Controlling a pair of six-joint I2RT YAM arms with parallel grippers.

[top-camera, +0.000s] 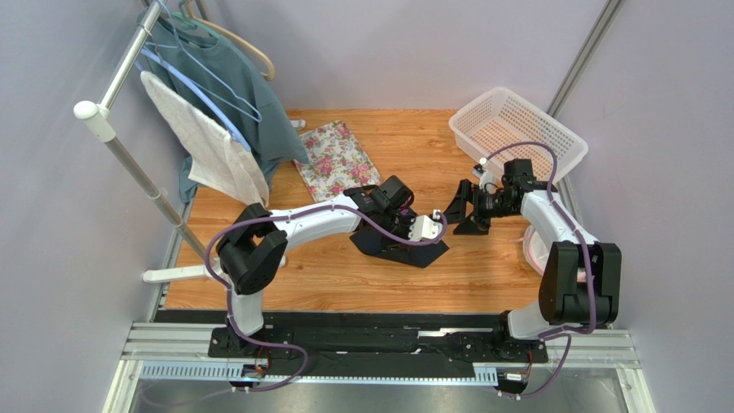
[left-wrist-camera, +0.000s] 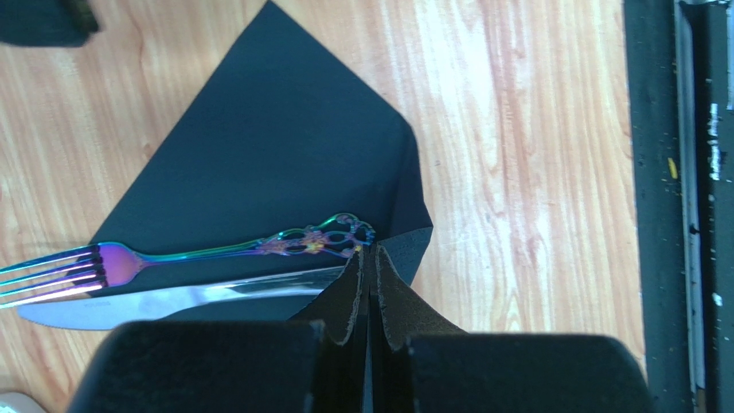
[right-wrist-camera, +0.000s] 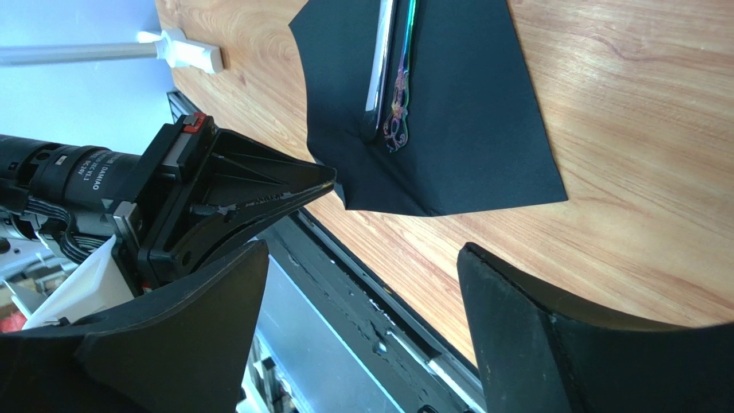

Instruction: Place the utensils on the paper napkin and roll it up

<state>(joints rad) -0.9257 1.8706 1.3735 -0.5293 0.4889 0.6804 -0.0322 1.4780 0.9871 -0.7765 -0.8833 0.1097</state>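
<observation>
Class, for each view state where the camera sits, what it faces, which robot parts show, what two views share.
Top external: above, behind the bases, looking down on the table; left gripper, right gripper show.
Left wrist: looks down at napkin; left gripper pinches its corner.
Right wrist: faces the left gripper; right gripper open.
Both wrists share fork, napkin.

Bright, even light falls from overhead and leaves only soft, faint shadows on the wooden table (top-camera: 482, 275). In the left wrist view the knife (left-wrist-camera: 172, 303) blade glares pale and the fork (left-wrist-camera: 215, 251) shines iridescent, while the black paper napkin (left-wrist-camera: 276, 146) swallows nearly all surface detail. The fingers (right-wrist-camera: 551, 344) of the right gripper (right-wrist-camera: 362, 254) loom dark and soft-focused close to the lens.
</observation>
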